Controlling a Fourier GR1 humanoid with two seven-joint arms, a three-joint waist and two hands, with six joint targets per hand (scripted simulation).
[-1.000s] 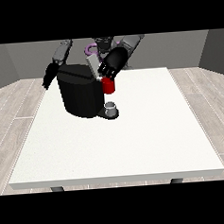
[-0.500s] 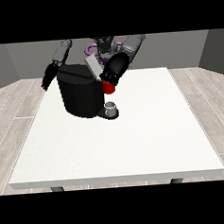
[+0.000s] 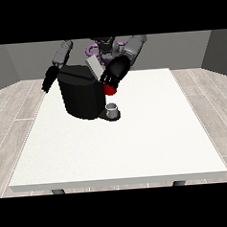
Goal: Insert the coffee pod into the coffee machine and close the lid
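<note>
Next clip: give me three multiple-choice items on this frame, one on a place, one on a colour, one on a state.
1. Where does the cup stand?
A. at the machine's base, on its right side in the view
B. at the table's near edge
C. on top of the machine

2. What colour is the pod holder?
A. blue
B. red
C. green

3. How is the lid?
A. shut flat
B. lying on the table
C. raised

Answers: 1 A, it stands low beside the black body. 2 B, red shows under the hand at the view's right. 3 C, the grey flap stands tilted above the top.
</note>
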